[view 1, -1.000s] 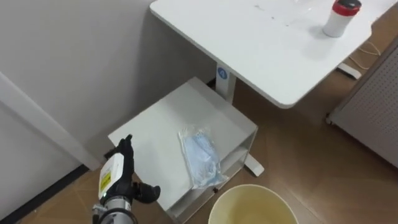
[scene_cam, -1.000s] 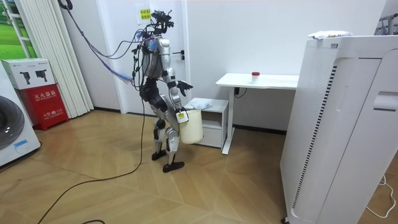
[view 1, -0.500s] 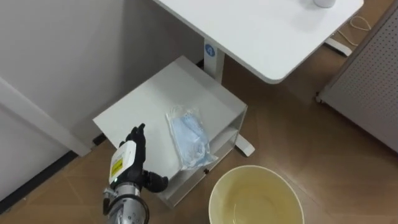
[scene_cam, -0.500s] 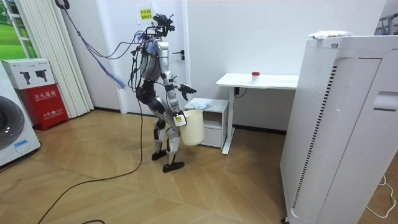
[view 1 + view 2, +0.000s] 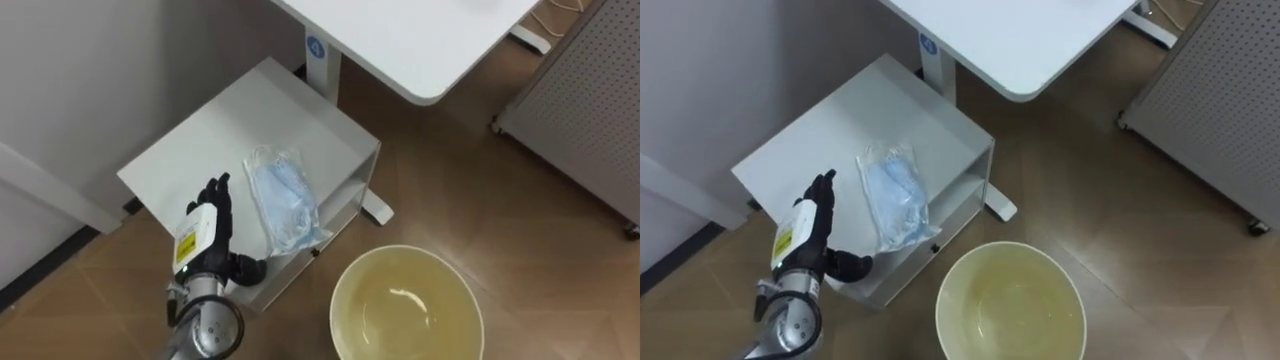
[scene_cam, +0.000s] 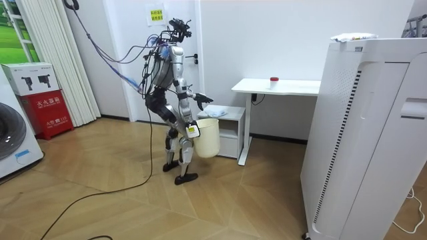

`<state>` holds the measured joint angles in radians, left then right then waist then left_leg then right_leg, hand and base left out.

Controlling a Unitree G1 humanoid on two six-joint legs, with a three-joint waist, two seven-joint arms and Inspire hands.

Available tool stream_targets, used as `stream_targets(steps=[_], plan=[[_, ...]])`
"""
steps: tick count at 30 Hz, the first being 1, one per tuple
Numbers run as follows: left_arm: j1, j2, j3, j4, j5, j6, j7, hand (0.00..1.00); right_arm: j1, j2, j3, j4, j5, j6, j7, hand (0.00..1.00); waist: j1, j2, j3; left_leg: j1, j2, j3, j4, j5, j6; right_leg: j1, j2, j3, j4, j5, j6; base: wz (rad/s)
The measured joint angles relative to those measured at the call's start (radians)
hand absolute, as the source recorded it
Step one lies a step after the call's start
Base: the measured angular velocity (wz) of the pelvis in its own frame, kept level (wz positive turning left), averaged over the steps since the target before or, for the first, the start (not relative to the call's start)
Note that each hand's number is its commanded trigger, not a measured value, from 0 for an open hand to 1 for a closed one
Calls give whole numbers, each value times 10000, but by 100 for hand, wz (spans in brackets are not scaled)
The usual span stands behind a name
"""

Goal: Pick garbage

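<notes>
L hand (image 5: pixel 205 232) hovers over the near-left part of the low white cabinet (image 5: pixel 190 140); fingers straight and held close together, thumb stuck out sideways, nothing in the grip; R hand (image 6: pixel 191 129) sits low at the bucket's side in the room view, gripping it.

Garbage = clear plastic packet (image 5: pixel 283 198) w/ pale blue stuff inside, prob. face masks; lies flat on the cabinet top, on the thumb side of the fingers, just beside the fingertips but not touching; its near end reaches the cabinet's front edge, level w/ the thumb. Yellow bucket (image 5: pixel 405 249), held off the floor by the R hand, hangs open on the thumb side beyond the packet and nearer the robot than the fingertips; white desk (image 5: pixel 400 40) is well ahead of the fingertips.

Risks, as I judge: film looks slick, thin and flat, so straight fingers may skate over it or shove it off the front edge to the floor instead of lifting; a pinch on one corner may let it sag and slip out; packet looks light and floppy, so a release too early could miss the bucket mouth; reaching too low could knock fingertips on the cabinet top.
</notes>
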<state>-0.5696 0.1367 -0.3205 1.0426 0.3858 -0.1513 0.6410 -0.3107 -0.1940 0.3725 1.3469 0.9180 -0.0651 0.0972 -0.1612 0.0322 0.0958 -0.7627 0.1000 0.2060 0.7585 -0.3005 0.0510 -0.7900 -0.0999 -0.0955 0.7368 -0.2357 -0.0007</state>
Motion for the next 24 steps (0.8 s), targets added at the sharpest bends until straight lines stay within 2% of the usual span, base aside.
stream_targets(steps=[2,7,11,14,16,18,24], plan=[[-181,-2,-5,2,4,1,200,0,-29,-5,1,-81,287,2,-4,100,-50,-4,3,-364,116,-68,486,-194,-9,-330,9,-37,444,-174,-45,3],[-581,61,-204,443,161,6,484,0,-42,-11,56,-309,816,-49,17,100,-368,-24,15,-1023,140,-207,1600,-689,-25,-1011,-37,50,1663,-755,-39,5],[-702,246,-376,601,410,167,528,0,-50,-33,83,-305,1348,-77,149,100,-537,-24,17,-1527,270,-211,2269,-943,-64,-1549,-6,90,2318,-985,-119,-3],[-704,430,-666,585,713,317,525,0,-37,-246,80,-268,1577,-75,146,100,-763,-27,18,-1823,281,-253,2713,-1117,-74,-1831,-21,109,2809,-1232,-119,5],[-720,443,-674,559,927,363,528,0,-20,-442,82,-268,1645,-80,121,100,-802,-25,18,-2008,303,-288,2904,-1185,-106,-2011,-13,107,2985,-1277,-143,-2],[-743,449,-885,557,1091,378,538,0,33,-583,85,-254,1828,-88,-21,100,-810,-25,17,-2257,423,-295,3175,-1270,-111,-2258,49,103,3187,-1314,-189,-9],[-1042,453,-1292,562,1674,398,543,0,176,-614,85,-18,2028,-103,-296,100,-835,-9,18,-2843,612,-407,3755,-1433,-175,-2846,211,123,3637,-1367,-276,-9]])
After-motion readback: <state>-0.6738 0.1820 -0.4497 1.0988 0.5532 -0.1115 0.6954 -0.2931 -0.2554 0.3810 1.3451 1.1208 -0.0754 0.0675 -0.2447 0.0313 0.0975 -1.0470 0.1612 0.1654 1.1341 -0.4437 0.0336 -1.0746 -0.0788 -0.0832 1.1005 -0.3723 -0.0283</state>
